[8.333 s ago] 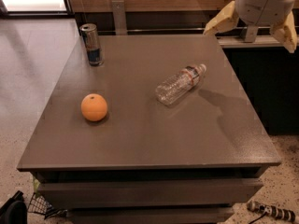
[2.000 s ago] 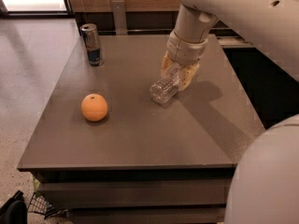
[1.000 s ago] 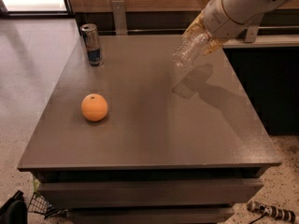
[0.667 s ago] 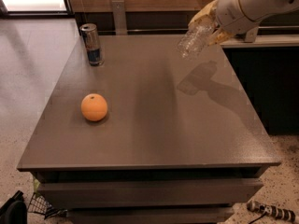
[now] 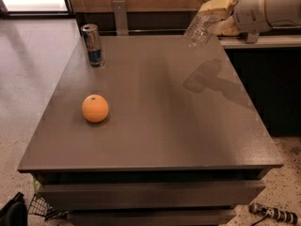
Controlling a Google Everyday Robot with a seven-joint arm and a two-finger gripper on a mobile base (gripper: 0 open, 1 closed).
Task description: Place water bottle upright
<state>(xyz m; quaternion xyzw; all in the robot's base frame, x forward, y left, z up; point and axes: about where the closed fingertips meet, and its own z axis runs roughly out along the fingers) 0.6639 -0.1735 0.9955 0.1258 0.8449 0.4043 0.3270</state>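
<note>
The cream-yellow two-finger gripper (image 5: 217,14), at the upper right above the table's far edge, clasps the clear ribbed plastic water bottle (image 5: 199,28); the rounded robot arm (image 5: 270,4) is white. The flat grey tabletop (image 5: 160,126) is faintly speckled. The slim metal drink can (image 5: 93,45) is silver over blue. The round fruit (image 5: 95,108) is plain orange. The stone floor (image 5: 26,74) is pale beige, finely flecked

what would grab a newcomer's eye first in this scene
The hand at the upper right holds the clear water bottle tilted in the air above the far right edge of the grey table. A bright orange sits on the left part of the table, nearer the front. A silver-and-blue can stands upright near the far left corner.
</note>
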